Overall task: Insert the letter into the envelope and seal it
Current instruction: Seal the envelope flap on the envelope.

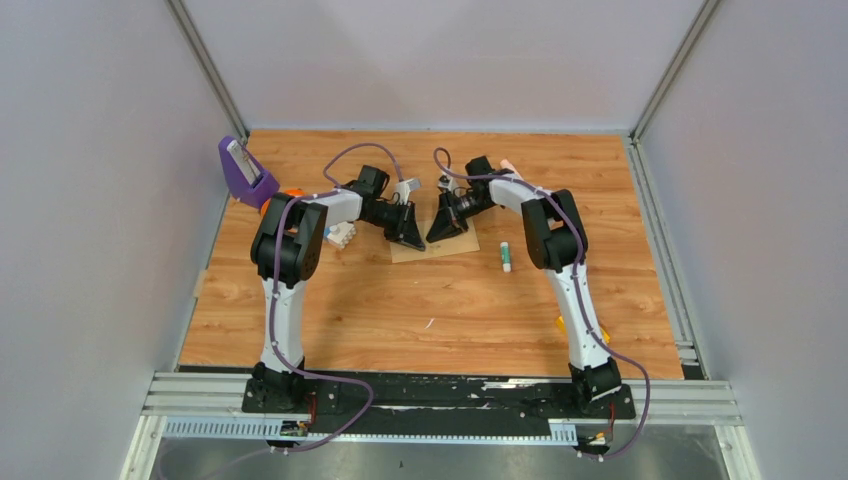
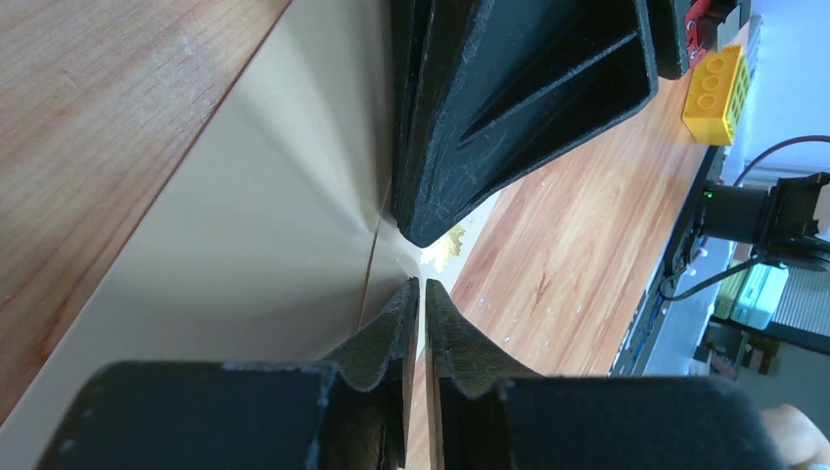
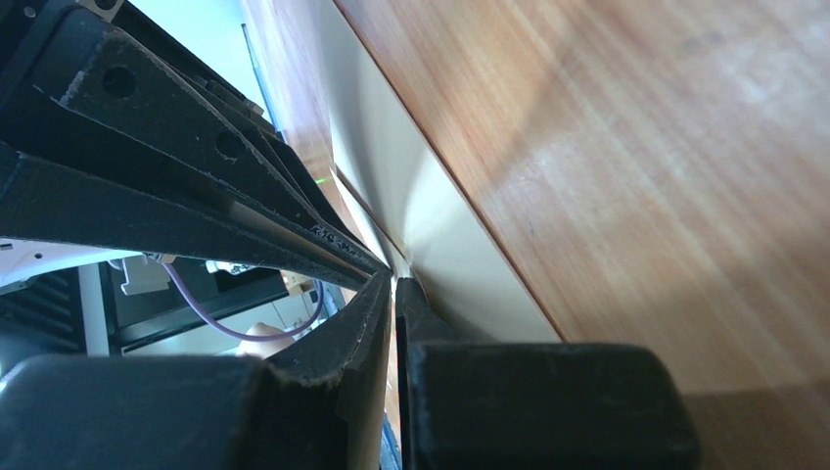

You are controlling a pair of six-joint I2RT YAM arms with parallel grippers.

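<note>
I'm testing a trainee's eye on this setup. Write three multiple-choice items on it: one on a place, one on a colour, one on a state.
1. Where does the white tube lie?
A. on the table, just right of the envelope
B. under the left arm's base
C. against the back wall

2. What colour is the holder at the back left corner?
A. green
B. purple
C. black

3. How do the jaws of the left gripper and the right gripper stand?
A. wide open, high above the wood
B. pinched nearly shut at the envelope's edge
C. closed round the tube

Key:
1. A: the top view shows the tube beside the envelope, on the right arm's side.
2. B: the holder is plainly purple.
3. B: in both wrist views the tips almost meet on the paper.
</note>
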